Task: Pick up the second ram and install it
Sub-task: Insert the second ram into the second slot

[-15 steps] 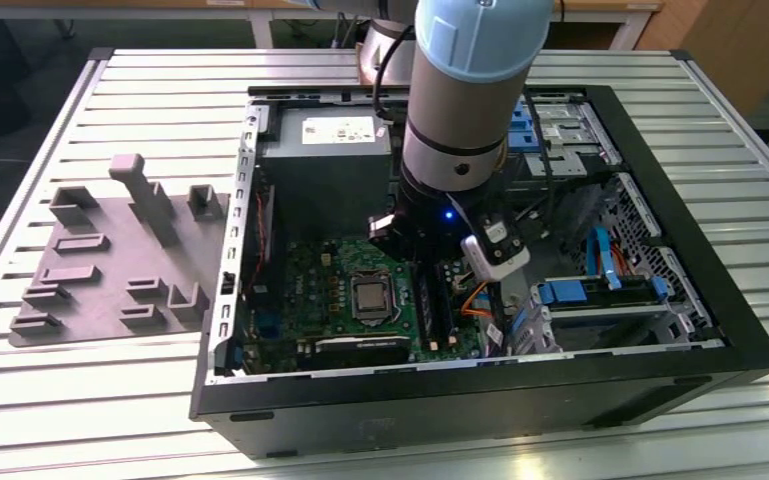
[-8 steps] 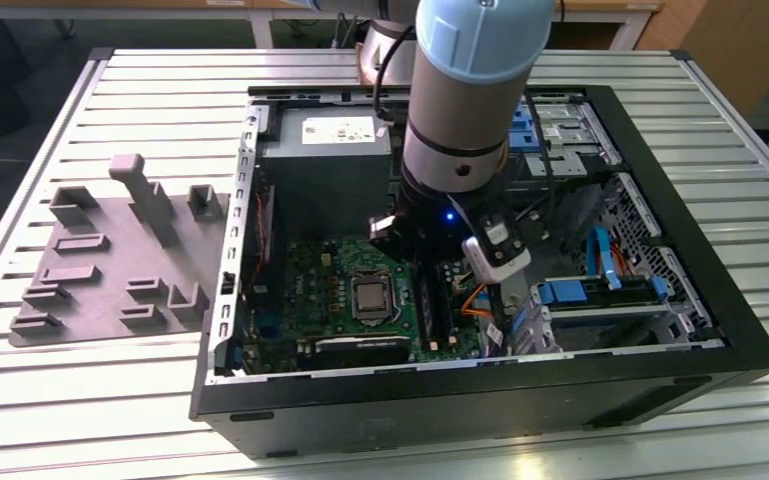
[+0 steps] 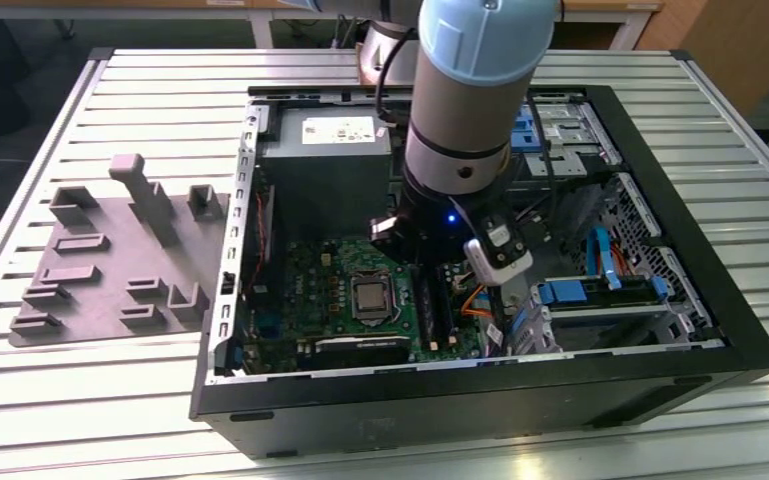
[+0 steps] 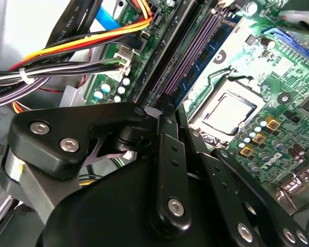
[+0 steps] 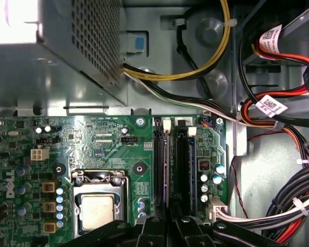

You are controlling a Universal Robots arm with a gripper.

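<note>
My gripper (image 3: 414, 262) reaches down into the open computer case (image 3: 491, 405), over the memory sockets on the green motherboard (image 3: 311, 290). Both wrist views show the black fingers (image 5: 154, 229) drawn close together. A thin dark strip, the second ram (image 5: 167, 170), runs edge-on from between them along a socket. It sits between a black socket (image 5: 159, 159) and a wider black strip (image 5: 182, 159). In the second wrist view the gripper (image 4: 171, 109) points along the purple-lined sockets (image 4: 193, 51). Whether the ram is fully seated is hidden.
The processor socket (image 5: 95, 206) lies beside the memory sockets. A grey power supply (image 3: 324, 150) fills the far corner of the case. Bundled cables (image 5: 278, 206) and blue drive bays (image 3: 598, 290) crowd the exterior view's right. A grey fixture plate (image 3: 104, 260) lies outside the case.
</note>
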